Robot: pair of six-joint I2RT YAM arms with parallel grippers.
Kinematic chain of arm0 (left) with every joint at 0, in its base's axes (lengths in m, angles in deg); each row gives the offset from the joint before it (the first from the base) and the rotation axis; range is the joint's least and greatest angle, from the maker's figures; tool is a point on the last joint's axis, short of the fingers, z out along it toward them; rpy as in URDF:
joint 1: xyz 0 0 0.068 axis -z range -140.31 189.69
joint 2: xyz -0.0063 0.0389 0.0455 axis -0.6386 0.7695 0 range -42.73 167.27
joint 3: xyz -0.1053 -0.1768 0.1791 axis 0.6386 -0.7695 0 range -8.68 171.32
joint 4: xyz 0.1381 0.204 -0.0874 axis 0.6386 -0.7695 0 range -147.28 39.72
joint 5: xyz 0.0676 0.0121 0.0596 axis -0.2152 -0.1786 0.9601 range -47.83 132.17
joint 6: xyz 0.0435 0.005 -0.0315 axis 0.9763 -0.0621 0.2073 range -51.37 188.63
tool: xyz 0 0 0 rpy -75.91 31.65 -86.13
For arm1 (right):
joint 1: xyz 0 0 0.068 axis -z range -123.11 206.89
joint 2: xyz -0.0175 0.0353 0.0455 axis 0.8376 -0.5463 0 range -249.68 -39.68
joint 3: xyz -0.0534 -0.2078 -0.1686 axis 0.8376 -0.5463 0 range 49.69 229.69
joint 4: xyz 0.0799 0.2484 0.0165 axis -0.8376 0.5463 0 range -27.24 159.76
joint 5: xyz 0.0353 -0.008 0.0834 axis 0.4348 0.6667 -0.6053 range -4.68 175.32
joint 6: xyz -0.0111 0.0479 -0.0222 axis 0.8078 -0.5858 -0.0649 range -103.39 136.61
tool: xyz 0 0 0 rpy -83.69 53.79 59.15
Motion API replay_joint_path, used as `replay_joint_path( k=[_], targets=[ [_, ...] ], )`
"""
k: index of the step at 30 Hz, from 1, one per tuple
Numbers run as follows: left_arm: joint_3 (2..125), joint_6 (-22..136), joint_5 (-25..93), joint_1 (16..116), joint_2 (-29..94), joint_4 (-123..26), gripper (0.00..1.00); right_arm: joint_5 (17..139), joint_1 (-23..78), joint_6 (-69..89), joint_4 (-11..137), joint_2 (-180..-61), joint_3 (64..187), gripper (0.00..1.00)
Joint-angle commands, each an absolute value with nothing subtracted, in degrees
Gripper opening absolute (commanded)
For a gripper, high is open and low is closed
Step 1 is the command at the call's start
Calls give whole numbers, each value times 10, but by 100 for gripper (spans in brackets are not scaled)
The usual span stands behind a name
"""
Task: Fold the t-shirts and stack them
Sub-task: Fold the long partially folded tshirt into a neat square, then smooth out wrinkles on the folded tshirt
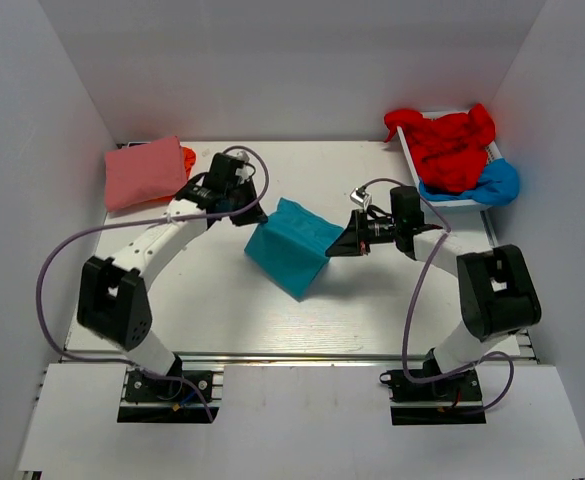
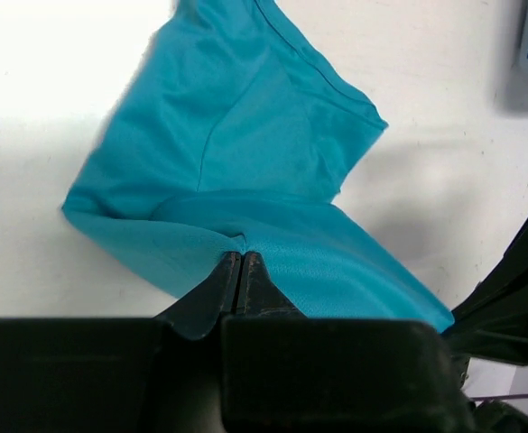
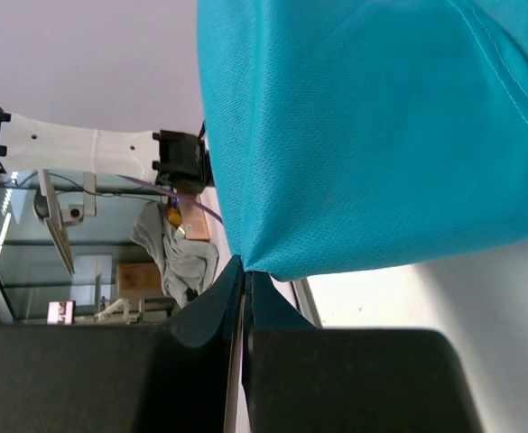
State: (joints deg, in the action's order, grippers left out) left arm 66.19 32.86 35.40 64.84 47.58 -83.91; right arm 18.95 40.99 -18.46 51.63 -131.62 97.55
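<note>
The teal t-shirt (image 1: 292,247) hangs folded between both grippers over the middle of the table. My left gripper (image 1: 257,212) is shut on its left top corner, and the cloth (image 2: 245,153) spreads out beyond the pinched edge (image 2: 242,255). My right gripper (image 1: 344,240) is shut on its right corner (image 3: 245,271), with teal cloth (image 3: 372,135) filling the right wrist view. A folded pink shirt (image 1: 144,172) lies at the back left on an orange one (image 1: 188,157). A red shirt (image 1: 450,142) and a bright blue shirt (image 1: 492,184) lie crumpled at the back right.
A white tray (image 1: 458,204) holds the red and blue shirts at the back right corner. White walls close in the table on three sides. A purple cable loops beside each arm.
</note>
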Motion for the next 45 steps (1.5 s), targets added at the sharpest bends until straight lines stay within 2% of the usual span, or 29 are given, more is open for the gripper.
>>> replay_joint_path(
  k=[1, 7, 10, 11, 12, 14, 15, 16, 18, 21, 22, 23, 29, 35, 37, 40, 41, 45],
  targets=[
    [722, 336, 348, 626, 529, -802, 5, 147, 422, -239, 423, -1342, 985, 0],
    [790, 346, 258, 604, 644, -760, 5, 140, 443, -299, 320, -1418, 1016, 0],
    [839, 346, 222, 593, 699, -748, 12, 149, 452, -322, 303, -1458, 1041, 0],
    [840, 341, 212, 593, 715, -737, 28, 152, 453, -317, 301, -1464, 1058, 0],
    [847, 341, 206, 593, 721, -711, 37, 154, 455, -316, 303, -1484, 1066, 0],
    [858, 330, 195, 582, 732, -686, 54, 163, 472, -320, 300, -1500, 1095, 27],
    [867, 329, 195, 581, 739, -679, 99, 170, 483, -315, 305, -1505, 1102, 37],
    [896, 329, 195, 581, 755, -679, 99, 188, 487, -309, 316, -1524, 1118, 90],
    [930, 335, 188, 574, 771, -684, 99, 213, 503, -258, 365, -1538, 1146, 90],
    [967, 349, 188, 574, 782, -693, 99, 296, 507, -151, 517, -1530, 1210, 90],
    [967, 358, 183, 574, 782, -698, 99, 326, 505, -96, 612, -1516, 1217, 90],
    [967, 365, 176, 574, 777, -698, 99, 414, 504, -58, 627, -1493, 1220, 90],
    [870, 451, 211, 589, 703, -657, 99, 567, 491, 31, 709, -1387, 1163, 90],
    [746, 637, 184, 589, 656, -564, 99, 536, 470, 140, 683, -1363, 1122, 90],
    [728, 700, 135, 589, 656, -544, 98, 505, 464, 155, 669, -1369, 1124, 90],
    [735, 746, 111, 589, 690, -537, 90, 499, 452, 162, 667, -1391, 1143, 90],
    [758, 746, 117, 589, 701, -555, 83, 501, 450, 161, 666, -1407, 1148, 90],
    [796, 765, 92, 589, 754, -564, 77, 495, 440, 162, 637, -1426, 1156, 90]
  ],
)
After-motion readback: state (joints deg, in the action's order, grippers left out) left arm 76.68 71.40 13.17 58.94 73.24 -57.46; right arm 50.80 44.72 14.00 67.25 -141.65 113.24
